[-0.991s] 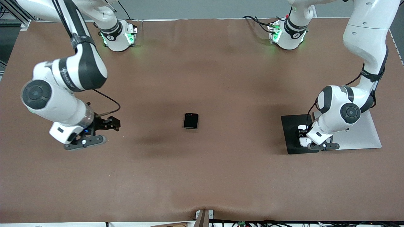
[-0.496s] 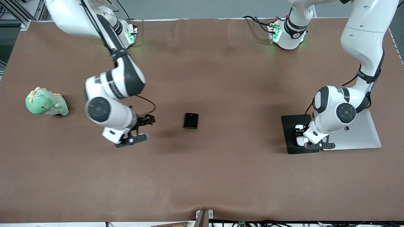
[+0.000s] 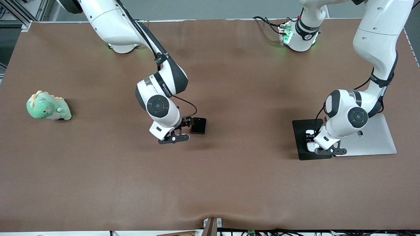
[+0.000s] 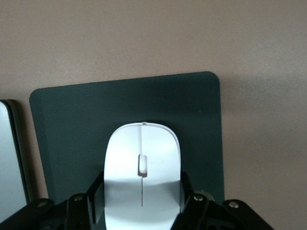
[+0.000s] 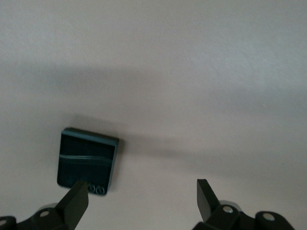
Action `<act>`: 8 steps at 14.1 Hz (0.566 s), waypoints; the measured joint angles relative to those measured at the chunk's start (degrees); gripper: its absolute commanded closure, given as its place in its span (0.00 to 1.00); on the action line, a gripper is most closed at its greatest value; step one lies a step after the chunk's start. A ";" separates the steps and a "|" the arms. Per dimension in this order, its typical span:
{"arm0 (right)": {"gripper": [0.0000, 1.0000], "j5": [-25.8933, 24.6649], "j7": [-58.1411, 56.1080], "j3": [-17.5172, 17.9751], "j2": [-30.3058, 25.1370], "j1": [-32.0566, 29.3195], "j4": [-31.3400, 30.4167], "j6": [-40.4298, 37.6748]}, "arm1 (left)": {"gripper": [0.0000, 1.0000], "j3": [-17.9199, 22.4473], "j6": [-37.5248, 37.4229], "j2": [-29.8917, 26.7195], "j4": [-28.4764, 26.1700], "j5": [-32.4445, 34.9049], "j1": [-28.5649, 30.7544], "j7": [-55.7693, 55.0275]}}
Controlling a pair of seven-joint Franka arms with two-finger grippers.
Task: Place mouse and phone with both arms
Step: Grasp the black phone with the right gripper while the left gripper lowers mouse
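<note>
While the right arm reaches out over the middle of the brown-covered desk (image 3: 229,183), its right gripper (image 3: 185,127) hangs just above the small black, nearly square folded flip phone (image 3: 199,126), jaws spread wide and grasping nothing. That phone lies flat near the desk's centre, its camera lenses (image 5: 96,189) just by one of the fingertips (image 5: 76,199) in the right wrist view; the jaws sit offset from it, not straddling it.

At the left arm's end, the left gripper (image 3: 311,141) is clenched on the small glossy white oval mouse (image 4: 142,167), one finger on each flank. The mouse rests over the flat black rectangular mouse pad (image 3: 300,137), which lies just beside a flat silver-grey closed laptop (image 3: 377,141).

A green plush dinosaur toy (image 3: 48,106) sits alone toward the right arm's end, well apart from the phone.

Bare desk surrounds the phone on every side. The pad's edge nearer the front camera has open desk below it. Cables (image 3: 269,22) run by the left arm's green-lit base (image 3: 297,34).
</note>
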 measured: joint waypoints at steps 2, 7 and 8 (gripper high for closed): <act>0.00 0.00 0.12 0.00 1.71 0.75 -0.03 2.77 | 0.54 0.00 0.53 0.35 -0.01 0.00 0.00 0.00; 0.00 -0.01 0.16 -0.01 5.45 3.09 -0.01 11.46 | 0.54 0.00 1.43 0.78 0.00 0.00 -0.02 0.00; 0.00 -0.01 0.19 -0.02 5.82 3.81 0.02 11.90 | 0.54 0.00 1.47 0.78 0.02 0.00 -0.02 0.00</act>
